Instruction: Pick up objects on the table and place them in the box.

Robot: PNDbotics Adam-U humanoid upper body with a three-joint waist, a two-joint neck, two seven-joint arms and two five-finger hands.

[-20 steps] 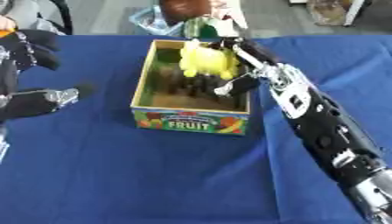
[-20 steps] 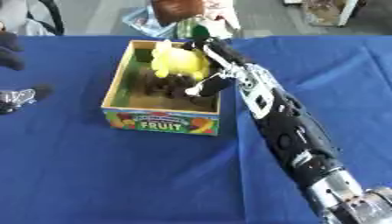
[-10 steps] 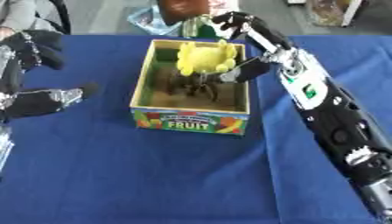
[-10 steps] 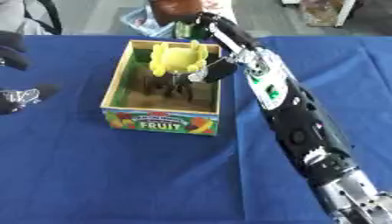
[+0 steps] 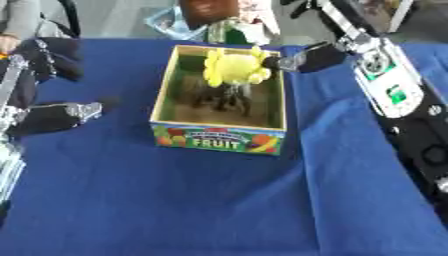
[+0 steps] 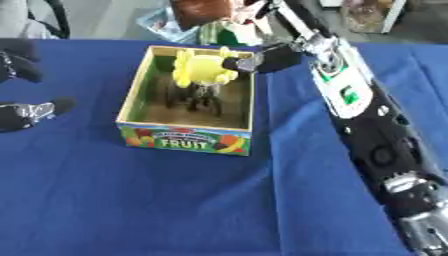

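Left eye view has the fruit box (image 5: 219, 137) as the landmark on the blue table (image 5: 175, 210), its printed front panel facing the robot. Nothing lies on the cloth on the near side of the box. Well to the box's left, the left hand (image 5: 52, 116) rests idle by the picture's edge, fingers straight and holding nothing. Inside the box, toward its far end, a yellow object (image 5: 234, 67) sits on top of a darker, indistinct thing (image 5: 226, 99); what either one is I can't make out. Just past the box's far right corner the right hand (image 6: 267, 59) hangs above the rim, the arm running back down the right side of the picture. Its fingers look uncurled and apart from the yellow object, grasping nothing. Beyond the box's far wall there is some clutter (image 5: 223, 20) off the table's edge.

By my reckoning the placing step is done and the hand is clear of the drop. Next comes finding another item, and none shows on the cloth, so the arm would need to pull back first.
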